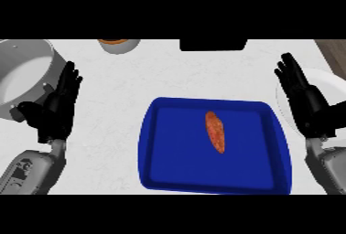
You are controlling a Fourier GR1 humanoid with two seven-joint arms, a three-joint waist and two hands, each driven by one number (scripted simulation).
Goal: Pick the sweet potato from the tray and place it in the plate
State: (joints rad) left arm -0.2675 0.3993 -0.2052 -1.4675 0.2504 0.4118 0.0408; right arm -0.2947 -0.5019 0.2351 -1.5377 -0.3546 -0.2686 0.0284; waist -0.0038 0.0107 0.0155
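Observation:
An orange-brown sweet potato [215, 131] lies lengthwise in the middle of the blue tray [151, 151]. A white plate [330, 82] sits at the right edge, partly hidden behind my right hand [305, 103]. That hand is open, fingers straight and pointing up, just right of the tray's far corner. My left hand [57, 107] is open too, fingers up, well left of the tray. Neither hand touches the sweet potato.
A grey pot [27, 73] stands at the far left behind my left hand. A small bowl with orange content [119, 45] and a black object [213, 44] sit at the counter's far edge. A dark wood strip [335, 50] shows top right.

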